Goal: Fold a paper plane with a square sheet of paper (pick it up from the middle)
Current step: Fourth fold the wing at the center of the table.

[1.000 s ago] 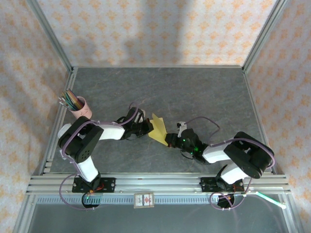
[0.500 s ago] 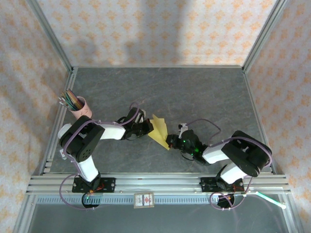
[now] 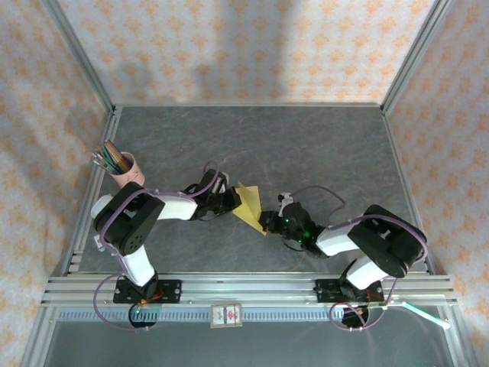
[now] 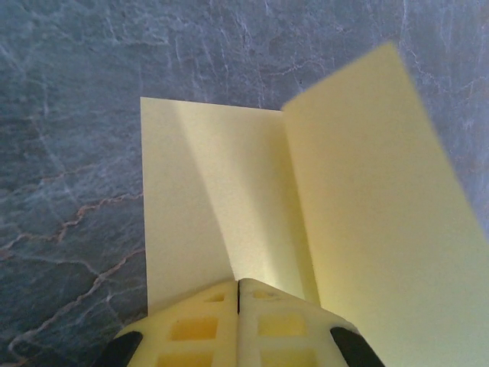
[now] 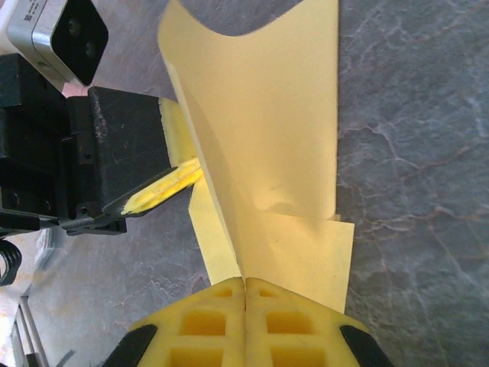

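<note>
Grip is tight on both sides: my left gripper (image 4: pixel 238 287) pinches one edge of the square sheet of paper (image 4: pixel 221 191) and my right gripper (image 5: pixel 244 283) pinches another edge, so the yellow sheet spans from one set of tips to the other, one flap standing up off the table (image 4: pixel 69 76). I judge this mid-fold; next I should lay that flap over, edges matched, without pulling my tips apart.

My left arm (image 3: pixel 131 223) and right arm (image 3: pixel 386 246) are black and white, trailing thin purple cables (image 3: pixel 317 187). My left pincer (image 4: pixel 238 287) and right pincer (image 5: pixel 244 281) have pale yellow fingers (image 4: pixel 191 329) with square pockets.
</note>
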You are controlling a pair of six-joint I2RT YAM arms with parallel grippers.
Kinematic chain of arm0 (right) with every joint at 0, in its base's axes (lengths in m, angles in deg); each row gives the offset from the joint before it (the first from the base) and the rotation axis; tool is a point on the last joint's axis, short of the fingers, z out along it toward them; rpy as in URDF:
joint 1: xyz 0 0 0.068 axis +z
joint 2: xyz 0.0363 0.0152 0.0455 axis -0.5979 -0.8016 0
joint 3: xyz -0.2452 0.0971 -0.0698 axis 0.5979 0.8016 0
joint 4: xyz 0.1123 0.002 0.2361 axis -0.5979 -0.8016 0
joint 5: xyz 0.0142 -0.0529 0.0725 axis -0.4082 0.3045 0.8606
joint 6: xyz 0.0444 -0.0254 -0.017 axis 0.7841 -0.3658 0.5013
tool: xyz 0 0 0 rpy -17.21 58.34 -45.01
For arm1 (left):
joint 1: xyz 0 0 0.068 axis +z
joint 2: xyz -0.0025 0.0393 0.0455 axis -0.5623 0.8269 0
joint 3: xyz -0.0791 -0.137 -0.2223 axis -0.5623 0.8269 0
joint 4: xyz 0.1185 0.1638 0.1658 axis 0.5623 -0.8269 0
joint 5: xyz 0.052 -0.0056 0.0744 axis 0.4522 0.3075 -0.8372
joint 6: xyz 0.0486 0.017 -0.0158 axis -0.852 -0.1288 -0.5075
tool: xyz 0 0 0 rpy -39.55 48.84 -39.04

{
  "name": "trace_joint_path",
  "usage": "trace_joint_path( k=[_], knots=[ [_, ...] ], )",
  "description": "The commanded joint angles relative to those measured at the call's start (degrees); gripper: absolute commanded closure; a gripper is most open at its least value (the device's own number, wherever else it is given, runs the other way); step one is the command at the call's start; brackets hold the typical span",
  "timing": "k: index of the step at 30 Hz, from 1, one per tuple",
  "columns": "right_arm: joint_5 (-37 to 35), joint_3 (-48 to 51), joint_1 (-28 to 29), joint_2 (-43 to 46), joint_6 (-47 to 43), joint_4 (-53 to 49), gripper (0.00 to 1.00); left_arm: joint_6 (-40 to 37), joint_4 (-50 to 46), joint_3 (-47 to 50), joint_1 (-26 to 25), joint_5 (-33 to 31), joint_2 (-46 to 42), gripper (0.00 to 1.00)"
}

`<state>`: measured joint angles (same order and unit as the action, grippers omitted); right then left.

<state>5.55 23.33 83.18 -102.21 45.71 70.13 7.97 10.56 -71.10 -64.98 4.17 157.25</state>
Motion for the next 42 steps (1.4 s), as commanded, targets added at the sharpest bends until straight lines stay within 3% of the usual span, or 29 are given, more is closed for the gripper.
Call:
trace_joint_path(
  k=[1, 7, 11, 16, 21, 42],
  knots=[
    [-3.1, -3.8, 0.7, 1.5, -5.7, -8.4, 1.0, 0.2, 0.1, 0.1, -0.1, -2.0, -0.6, 1.0],
    [-7.8, -10.4, 1.7, 1.1, -18.4, -21.4, 1.0, 0.7, -0.9, -1.1, -0.1, -2.0, -3.5, 0.94],
    [-8.2, -12.0, 2.1, 0.1, -21.5, -23.4, 1.0, 0.6, -2.2, -1.1, 0.1, -2.7, -4.8, 0.92],
    [-6.9, -11.8, 2.2, -1.0, -21.3, -21.5, 1.0, 0.3, -3.1, 0.1, 0.3, -2.8, -5.7, 0.93],
    [-5.6, -10.4, 2.3, -2.5, -18.8, -18.1, 1.0, 0.4, -3.1, 1.6, 0.2, -2.5, -6.7, 1.0],
    [-1.1, -0.9, 1.0, -0.6, -8.6, 1.8, 1.0, 2.4, 2.0, 2.1, -2.2, -1.4, -3.8, 1.0]
  ],
)
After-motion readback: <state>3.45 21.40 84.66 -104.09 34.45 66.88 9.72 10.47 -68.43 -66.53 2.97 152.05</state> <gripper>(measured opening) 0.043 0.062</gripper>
